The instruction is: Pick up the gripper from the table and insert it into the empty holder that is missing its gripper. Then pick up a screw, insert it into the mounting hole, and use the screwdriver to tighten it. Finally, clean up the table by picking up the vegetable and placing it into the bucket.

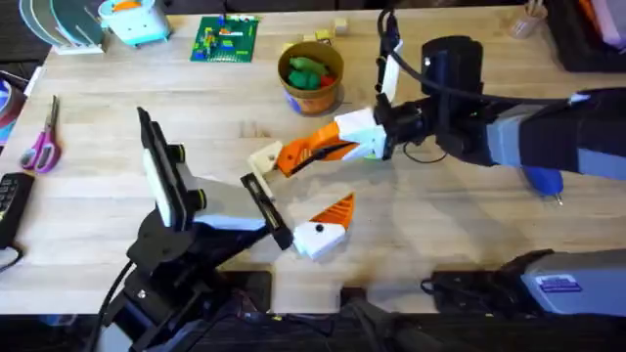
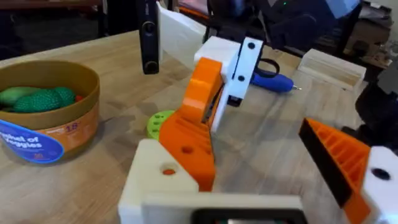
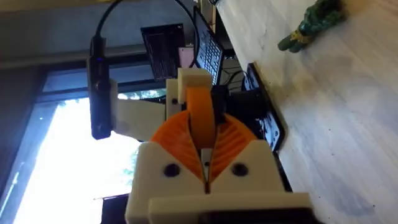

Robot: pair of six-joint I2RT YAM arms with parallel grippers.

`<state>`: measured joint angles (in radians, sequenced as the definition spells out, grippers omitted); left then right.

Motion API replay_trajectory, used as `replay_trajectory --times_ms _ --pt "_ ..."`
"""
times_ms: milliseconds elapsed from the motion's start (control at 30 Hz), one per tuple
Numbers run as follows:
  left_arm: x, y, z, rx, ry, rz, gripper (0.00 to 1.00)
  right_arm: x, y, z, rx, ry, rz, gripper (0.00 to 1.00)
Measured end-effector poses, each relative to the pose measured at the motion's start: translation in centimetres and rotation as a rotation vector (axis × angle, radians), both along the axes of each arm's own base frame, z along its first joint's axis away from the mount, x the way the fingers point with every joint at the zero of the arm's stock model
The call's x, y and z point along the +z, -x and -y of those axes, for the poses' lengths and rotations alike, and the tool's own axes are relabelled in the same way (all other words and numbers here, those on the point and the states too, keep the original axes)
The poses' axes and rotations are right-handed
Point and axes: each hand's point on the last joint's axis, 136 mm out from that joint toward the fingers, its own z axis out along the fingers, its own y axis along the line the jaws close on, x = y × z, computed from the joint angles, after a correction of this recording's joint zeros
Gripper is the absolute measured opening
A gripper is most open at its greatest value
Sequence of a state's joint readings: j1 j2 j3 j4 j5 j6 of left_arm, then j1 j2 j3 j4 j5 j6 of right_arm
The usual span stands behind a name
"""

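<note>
Though blurred, bucket (image 1: 311, 78) beyond holder (image 1: 264, 159)

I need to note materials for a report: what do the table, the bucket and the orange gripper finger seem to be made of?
The table looks like light, matte wood, with visible grain and plank seams. The bucket seems to be cardboard or thin plastic, smooth with a printed blue label; I cannot tell which. The orange gripper finger looks like matte moulded or printed plastic, with ribs and screw holes.
</note>
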<state>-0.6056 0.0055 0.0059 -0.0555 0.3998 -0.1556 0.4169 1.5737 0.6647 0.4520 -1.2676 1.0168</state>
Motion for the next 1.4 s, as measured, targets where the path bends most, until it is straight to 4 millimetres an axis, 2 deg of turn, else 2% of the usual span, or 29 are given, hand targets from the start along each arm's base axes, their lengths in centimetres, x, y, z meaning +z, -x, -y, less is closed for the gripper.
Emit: replay_trajectory --times_ms 267,500,900,967,1167,1333,1400 --pt "0.0 0.0 0.0 0.001 0.005 -0.009 0.993 0.1 0.6 -2.5 -0.004 0.011 0.006 0.008" --pt "-0.1 -0.9 -0.6 0.062 0.012 -0.025 0.993 -0.2 0.0 -3.8 -0.071 0.043 -0.001 0.007" --pt "-0.1 -1.2 -0.9 0.084 0.012 -0.028 0.993 -0.2 -0.2 -4.1 -0.092 0.048 -0.001 0.009" --pt "-0.1 -1.2 -0.9 0.084 0.012 -0.027 0.993 -0.1 -0.2 -4.0 -0.089 0.044 -0.003 0.046" --pt "-0.1 -0.9 -0.6 0.063 0.007 -0.015 0.993 0.2 -0.1 -3.7 -0.068 0.03 -0.002 0.279" --pt "0.0 -0.5 -0.4 0.037 0.002 -0.007 0.993 -0.3 0.0 -3.7 -0.057 0.034 -0.013 0.402" --pt "0.0 -0.5 -0.3 0.034 0.001 -0.005 0.993 -0.3 0.1 -3.7 -0.055 0.033 -0.01 0.42"
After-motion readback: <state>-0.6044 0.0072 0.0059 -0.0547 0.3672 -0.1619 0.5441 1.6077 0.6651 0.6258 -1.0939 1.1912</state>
